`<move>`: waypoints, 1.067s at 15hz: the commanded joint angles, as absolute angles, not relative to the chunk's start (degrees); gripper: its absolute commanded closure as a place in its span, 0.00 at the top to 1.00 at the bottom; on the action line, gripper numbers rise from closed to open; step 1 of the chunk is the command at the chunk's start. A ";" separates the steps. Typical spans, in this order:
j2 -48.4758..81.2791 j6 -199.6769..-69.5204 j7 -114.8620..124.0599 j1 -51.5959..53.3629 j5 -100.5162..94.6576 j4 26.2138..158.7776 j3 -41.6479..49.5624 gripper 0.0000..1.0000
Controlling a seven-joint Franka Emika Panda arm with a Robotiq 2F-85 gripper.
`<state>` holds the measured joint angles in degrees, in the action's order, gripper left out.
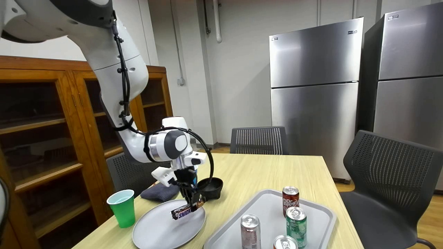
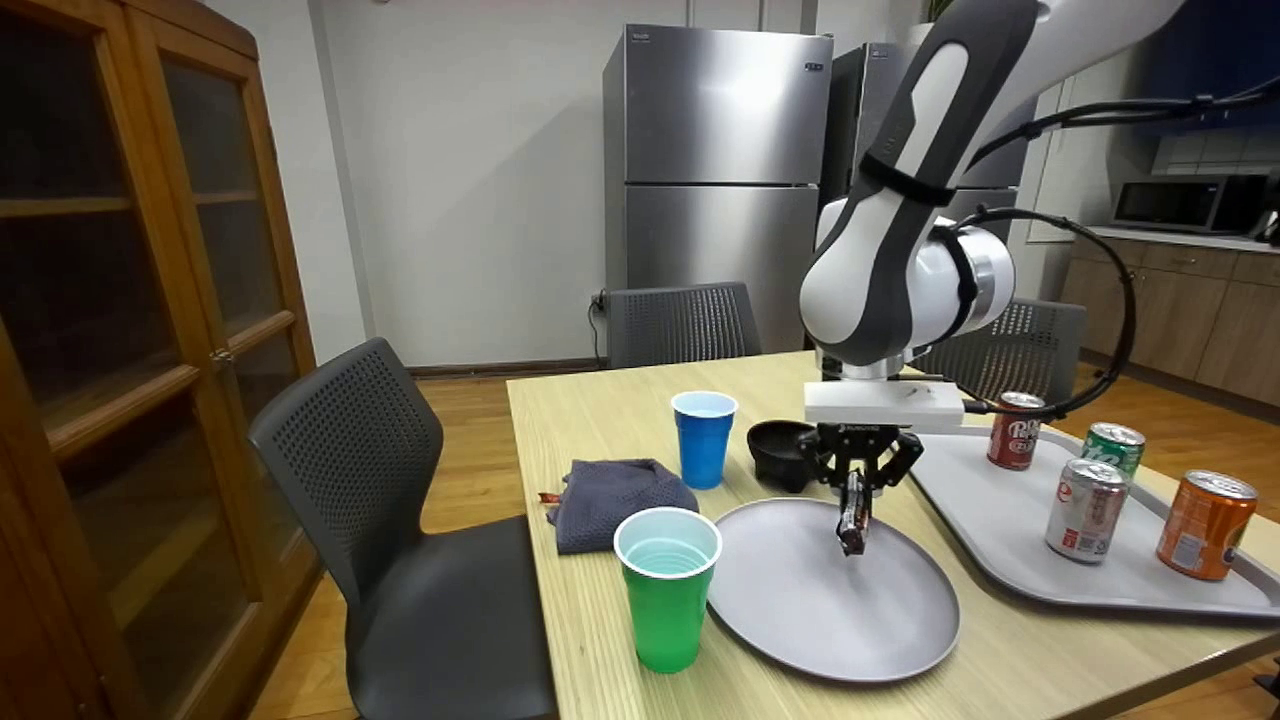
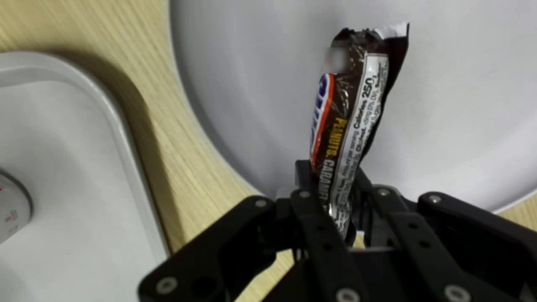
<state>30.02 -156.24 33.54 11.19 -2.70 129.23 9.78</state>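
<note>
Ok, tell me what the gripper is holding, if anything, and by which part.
A Snickers bar: the gripper pinches its long sides, partway along, with one end jutting out over the gray plate.

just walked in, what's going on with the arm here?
The robot's gripper is closed on a Snickers bar. The bar is over the gray plate; I can't tell for sure whether it touches it. Beside the plate, a gray tray holds four drink cans. Also on the table: a green cup, a blue cup, a black bowl and a dark cloth.
</note>
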 commanded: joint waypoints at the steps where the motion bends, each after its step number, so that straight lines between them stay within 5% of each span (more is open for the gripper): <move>1: 28.43 -157.38 27.99 8.48 -2.58 130.38 10.41 0.06; 16: 37.46 -155.57 22.77 2.84 -0.84 117.06 11.50 0.06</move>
<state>34.35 -157.24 24.62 3.73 -2.13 122.09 11.85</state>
